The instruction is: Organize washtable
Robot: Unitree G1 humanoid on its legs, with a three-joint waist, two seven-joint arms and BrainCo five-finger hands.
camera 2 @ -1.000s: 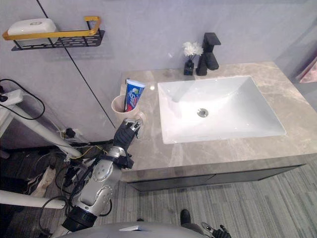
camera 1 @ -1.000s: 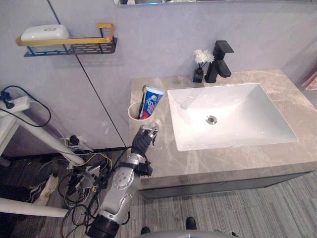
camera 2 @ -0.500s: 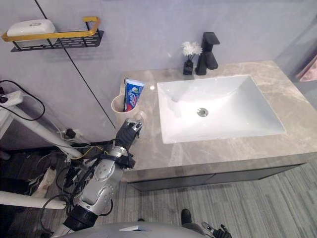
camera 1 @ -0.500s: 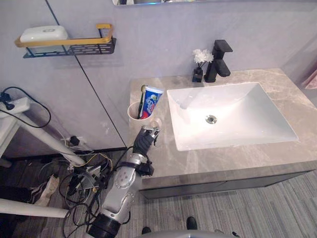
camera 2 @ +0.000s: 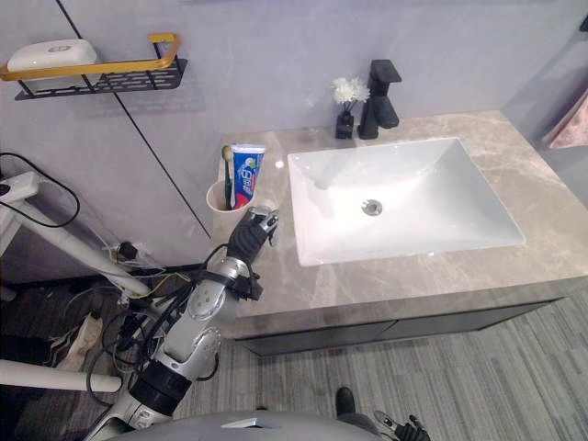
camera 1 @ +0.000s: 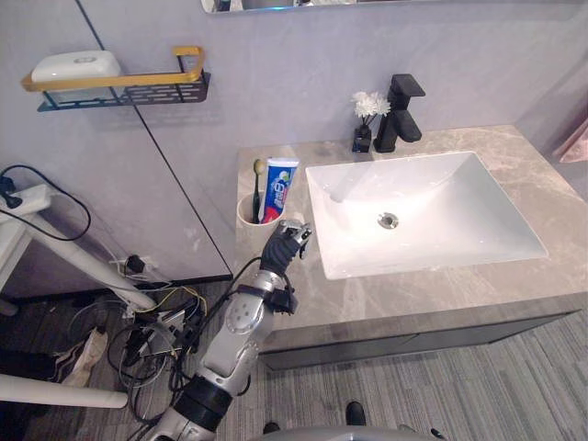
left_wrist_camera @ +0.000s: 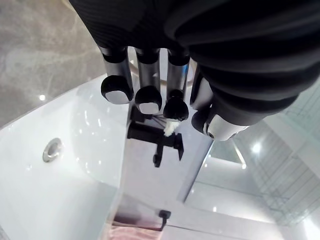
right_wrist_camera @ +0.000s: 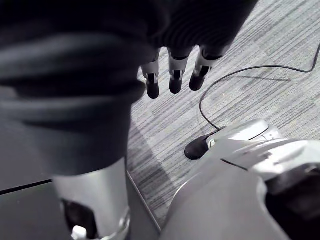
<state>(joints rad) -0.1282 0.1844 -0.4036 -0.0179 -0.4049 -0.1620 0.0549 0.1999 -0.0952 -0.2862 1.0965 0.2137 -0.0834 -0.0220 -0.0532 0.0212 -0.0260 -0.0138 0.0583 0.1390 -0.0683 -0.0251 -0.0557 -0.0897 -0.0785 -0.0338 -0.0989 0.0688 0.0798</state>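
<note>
So, cup (camera 1: 246, 211): upright on the counter's left rear part, near the counter's left edge and just left of the sink; my left fingers are at its handle.
Toothpaste (camera 1: 279, 186): in the cup, standing on end, tilted a little toward the sink.
Toothbrush (camera 1: 256, 186): in the same cup, upright, head up, just left of the toothpaste.
Left hand (camera 1: 285, 246): over the counter just in front of the cup, between it and the sink's near left corner; my fingers (left_wrist_camera: 116, 89) are curled, thumb closed against them, on the cup's handle; whether they touch the counter I cannot tell.
Right hand (right_wrist_camera: 174, 76): hangs low over the grey striped floor (right_wrist_camera: 260, 100); fingers straight and slack, grasping nothing.
Counter (camera 1: 432, 289): grey-brown marble; it bears the cup, the sink, the tap and the flowers.
Sink (camera 1: 441, 262): white, rectangular, set in the counter's middle; round metal drain in its bottom.
Tap (camera 1: 401, 115): black, at the sink's rear rim, spout over the basin.
Flowers (camera 1: 367, 104): white, in a small dark vase just left of the tap; whether vase and tap touch I cannot tell.
Shelf (camera 1: 129, 90): black with a gold rail, on the wall, well left of the counter and above it.
White case (camera 1: 75, 66): lies flat on the shelf's left end, behind the gold rail.
</note>
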